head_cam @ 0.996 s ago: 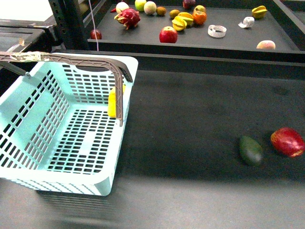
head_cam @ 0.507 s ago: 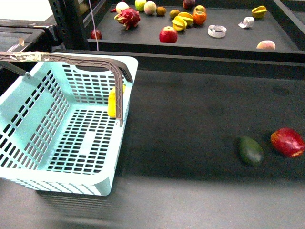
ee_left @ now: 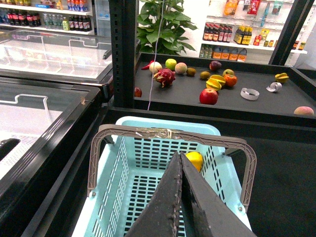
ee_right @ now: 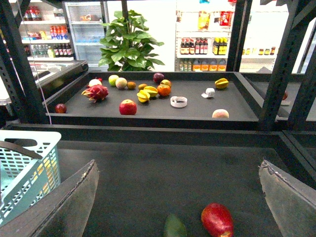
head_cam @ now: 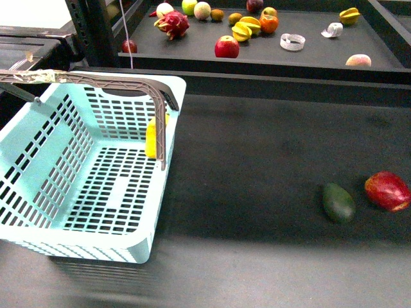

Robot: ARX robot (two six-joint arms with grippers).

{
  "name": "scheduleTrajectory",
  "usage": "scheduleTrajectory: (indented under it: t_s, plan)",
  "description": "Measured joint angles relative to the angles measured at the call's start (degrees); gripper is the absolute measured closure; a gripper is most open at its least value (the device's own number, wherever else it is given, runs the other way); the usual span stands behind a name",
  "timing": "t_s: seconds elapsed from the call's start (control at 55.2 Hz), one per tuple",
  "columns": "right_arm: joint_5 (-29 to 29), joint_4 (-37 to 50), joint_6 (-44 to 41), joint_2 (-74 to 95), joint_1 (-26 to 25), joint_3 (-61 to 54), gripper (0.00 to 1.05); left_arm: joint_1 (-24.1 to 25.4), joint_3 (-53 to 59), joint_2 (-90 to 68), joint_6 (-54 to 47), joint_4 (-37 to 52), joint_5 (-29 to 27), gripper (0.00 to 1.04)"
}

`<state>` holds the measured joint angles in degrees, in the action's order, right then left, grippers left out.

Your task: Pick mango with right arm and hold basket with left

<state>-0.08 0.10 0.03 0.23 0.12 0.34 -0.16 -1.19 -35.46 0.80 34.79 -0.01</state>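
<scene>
The turquoise basket (head_cam: 96, 240) stands at the left of the dark table, its grey-brown handle (head_cam: 96, 80) raised over it. The yellow mango (head_cam: 151, 136) lies inside against the basket's right wall; it also shows in the left wrist view (ee_left: 194, 159). My left gripper (ee_left: 179, 155) is shut and empty, held above the basket's inside (ee_left: 168, 121), higher than the handle (ee_left: 173, 134). My right gripper (ee_right: 177, 163) is open and empty above the table, with the basket (ee_right: 24, 168) off to one side. Neither arm shows in the front view.
A dark green oval fruit (head_cam: 338, 203) and a red fruit (head_cam: 387, 190) lie on the table at the right; they lie just ahead of the right gripper. A raised shelf at the back holds several fruits, among them a red apple (head_cam: 227, 47) and a dragon fruit (head_cam: 172, 24).
</scene>
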Motion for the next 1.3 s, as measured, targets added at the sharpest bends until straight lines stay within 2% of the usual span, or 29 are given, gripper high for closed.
scheduleTrajectory:
  t_s: [0.398,0.906,0.996,1.304]
  plan:
    - [0.0,0.0,0.0,0.0,0.0,0.0,0.08,0.0,0.0,15.1,-0.3,-14.2,0.0,1.03]
    - [0.0,0.0,0.0,0.0,0.0,0.0,0.08,0.0,0.0,25.7,-0.3,-24.6,0.0,1.03]
    - [0.0,0.0,0.0,0.0,0.0,0.0,0.08,0.0,0.0,32.9,-0.4,-33.7,0.0,1.03]
    - [0.0,0.0,0.0,0.0,0.0,0.0,0.08,0.0,0.0,35.2,-0.4,-34.6,0.0,1.03]
